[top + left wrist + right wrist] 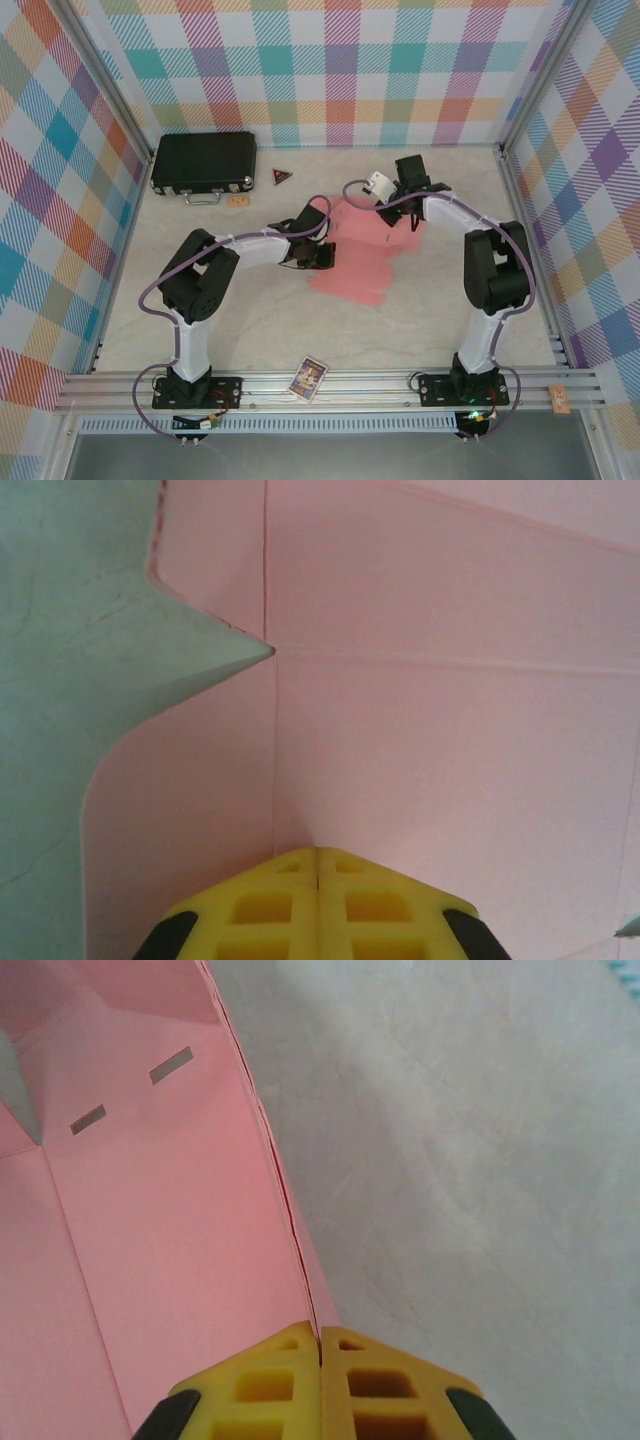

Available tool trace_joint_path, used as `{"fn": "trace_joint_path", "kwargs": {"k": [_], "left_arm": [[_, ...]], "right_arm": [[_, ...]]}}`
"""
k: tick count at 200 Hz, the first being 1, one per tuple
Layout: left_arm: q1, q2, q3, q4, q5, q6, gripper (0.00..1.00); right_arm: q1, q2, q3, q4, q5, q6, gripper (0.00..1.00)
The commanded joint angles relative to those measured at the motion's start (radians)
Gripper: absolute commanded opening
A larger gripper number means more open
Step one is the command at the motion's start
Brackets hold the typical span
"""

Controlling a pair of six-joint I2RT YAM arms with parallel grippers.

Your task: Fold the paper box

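Paper box [362, 262], one pink sheet; two hands, right hand [320, 1332] gripping its edge, left hand [317, 851] closed

**No readable text in any view**

No word, number or brand name could be read. In the overhead view, a small picture card [309, 379] lay on the aluminium rail [380, 384] at the near edge. It carried a colourful printed design, but any lettering on it was too small to make out. A small tan tag [237, 201] lay just beside the black case [203, 162], with marks too faint to read. A dark triangular piece [283, 177] near it bore a reddish mark that could not be deciphered. Another tan tag [560, 400] lay at the rail's right end, equally illegible. The paper box [450, 730] appeared as plain pink card.
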Motion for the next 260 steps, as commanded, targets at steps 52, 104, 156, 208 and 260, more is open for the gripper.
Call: {"fn": "trace_joint_path", "kwargs": {"k": [52, 104, 156, 208, 260], "left_arm": [[0.001, 0.033, -0.05, 0.247, -0.059, -0.096, 0.04], [0.001, 0.038, -0.08, 0.357, -0.086, -0.1, 0.04], [0.001, 0.07, -0.081, 0.399, -0.059, -0.106, 0.03], [0.001, -0.117, -0.181, 0.386, -0.083, -0.076, 0.12], [0.006, -0.203, -0.307, 0.399, -0.112, -0.054, 0.24]], "right_arm": [[0.101, -0.112, -0.191, 0.291, 0.166, -0.048, 0.0], [0.14, -0.149, -0.279, 0.407, 0.249, -0.058, 0.0], [0.156, -0.151, -0.302, 0.506, 0.343, -0.099, 0.0], [0.156, -0.132, -0.274, 0.581, 0.432, -0.148, 0.0], [0.162, -0.144, -0.293, 0.628, 0.431, -0.184, 0.0]]}}
